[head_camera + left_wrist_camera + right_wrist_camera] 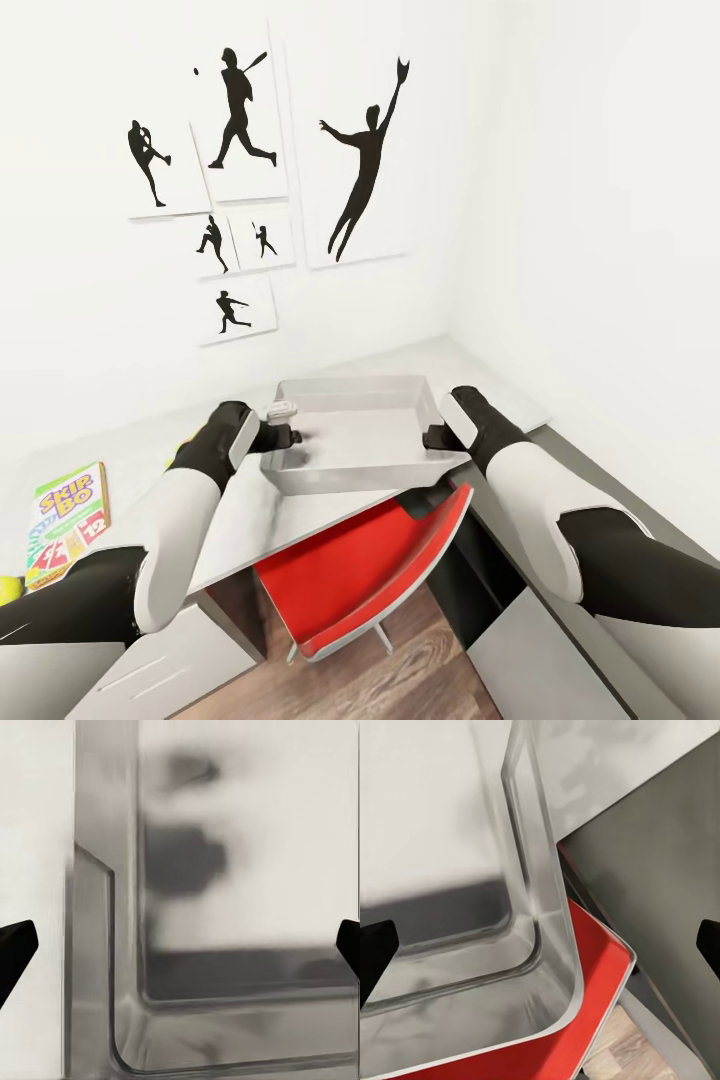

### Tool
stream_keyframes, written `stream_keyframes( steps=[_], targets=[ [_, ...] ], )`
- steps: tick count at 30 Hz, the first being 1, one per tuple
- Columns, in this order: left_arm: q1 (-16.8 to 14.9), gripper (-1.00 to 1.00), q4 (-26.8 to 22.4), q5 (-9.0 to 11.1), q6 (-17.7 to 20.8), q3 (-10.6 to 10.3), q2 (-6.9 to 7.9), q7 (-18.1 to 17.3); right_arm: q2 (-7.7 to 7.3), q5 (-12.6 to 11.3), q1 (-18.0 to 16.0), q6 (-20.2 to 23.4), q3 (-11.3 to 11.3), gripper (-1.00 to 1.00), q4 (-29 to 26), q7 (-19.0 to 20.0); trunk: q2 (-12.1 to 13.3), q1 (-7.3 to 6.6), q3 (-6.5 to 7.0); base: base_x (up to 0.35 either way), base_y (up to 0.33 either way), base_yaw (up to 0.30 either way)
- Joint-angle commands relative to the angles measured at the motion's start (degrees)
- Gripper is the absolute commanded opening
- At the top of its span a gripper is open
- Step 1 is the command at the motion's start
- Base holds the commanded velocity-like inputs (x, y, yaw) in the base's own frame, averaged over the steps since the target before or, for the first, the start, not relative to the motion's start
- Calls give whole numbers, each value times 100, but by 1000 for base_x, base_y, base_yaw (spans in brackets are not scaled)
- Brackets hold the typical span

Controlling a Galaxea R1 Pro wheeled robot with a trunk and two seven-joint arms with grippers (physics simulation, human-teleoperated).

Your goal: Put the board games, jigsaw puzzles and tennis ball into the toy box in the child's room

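My left end effector (283, 436) and right end effector (437, 437) flank the shallow grey rectangular toy box (340, 462), which overhangs the front edge of the white worktop (235, 525). Both are spread wide, grasping nothing. The box looks empty; the colourful Skip-Bo board game (68, 523) and yellow tennis ball (9, 589) wait at the worktop's left end, so packing seems unstarted.

A pale grey corner desk (250, 515) carries the opaque toy box (355, 470), overhanging its front edge; a Skip-Bo board game (68, 520) and tennis ball (9, 589) lie further left.
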Motion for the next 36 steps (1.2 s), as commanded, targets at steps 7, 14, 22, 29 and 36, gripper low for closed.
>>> stream_keyframes(
  steps=[7,14,22,29,36],
  targets=[
    [-5,100,-456,17,207,37,14,-3,-4,-66,-5,68,37,100,-326,-55,-12,4,-12,0,0,0],
    [-3,100,-1004,58,624,57,148,-24,-4,-78,-5,260,29,100,-874,-64,-12,4,-6,0,0,0],
    [3,100,-1716,79,1119,86,267,-99,-10,-113,-5,745,-7,100,-1524,-66,-12,4,17,0,0,0],
    [8,100,-2197,103,1291,86,540,-779,-13,-166,-5,949,-30,100,-2234,-59,-12,4,21,0,0,0],
    [11,100,-2297,115,1310,79,998,-1621,-21,-271,55,949,-121,100,-2674,-58,-12,4,22,0,0,0]
  ],
)
